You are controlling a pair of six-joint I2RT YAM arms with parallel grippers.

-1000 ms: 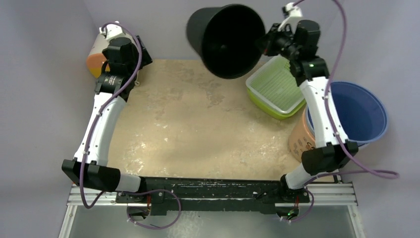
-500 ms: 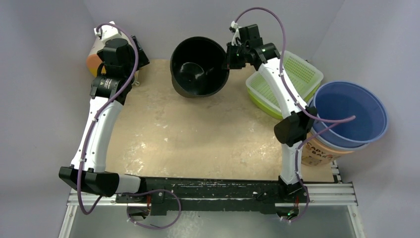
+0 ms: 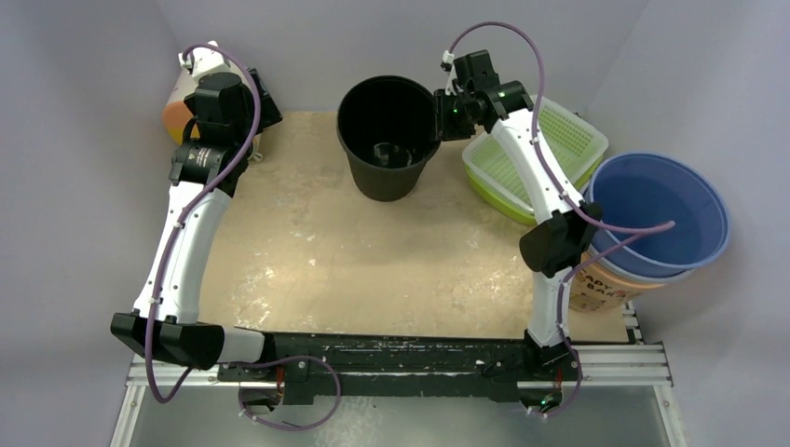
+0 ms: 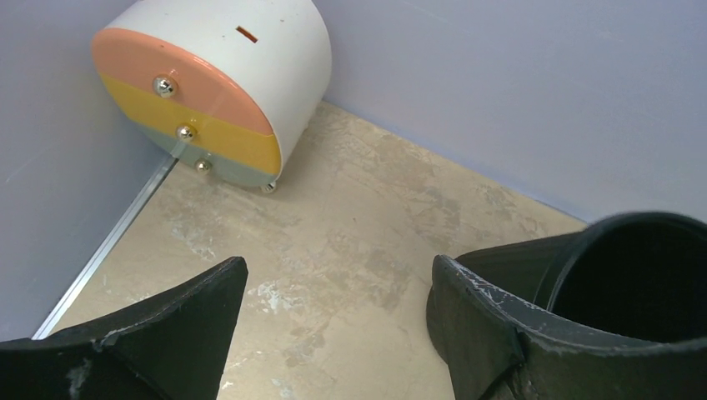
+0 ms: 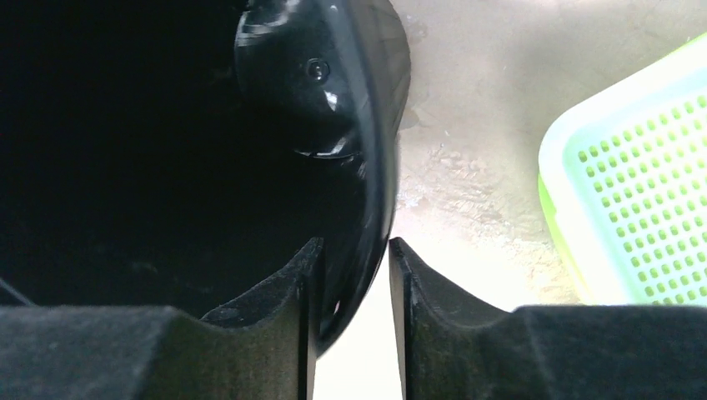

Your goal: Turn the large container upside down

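Note:
The large container (image 3: 387, 140) is a black bucket still tilted at the back centre, not yet upright. My right gripper (image 3: 438, 114) straddles its right rim. In the right wrist view the glossy rim of the container (image 5: 367, 167) passes between the fingers of the right gripper (image 5: 354, 250), with a bright gap showing beside it, so the jaws are parted and not pinching. My left gripper (image 3: 264, 104) hovers at the back left, open and empty. Through the left gripper (image 4: 338, 275) I see bare table, with the container (image 4: 650, 292) just right of it.
A white drawer box (image 3: 186, 93) with a peach and yellow front (image 4: 208, 92) lies in the back left corner. A green perforated basket (image 3: 531, 158) (image 5: 642, 183) sits right of the container. A blue tub (image 3: 657, 214) rests on a tan carton (image 3: 596, 284). Walls close in on three sides.
The right arm brought the black container down from a raised, tilted pose and tipped it toward upright, though it is still tilted. Its jaws then parted from the rim. The left arm stayed still.

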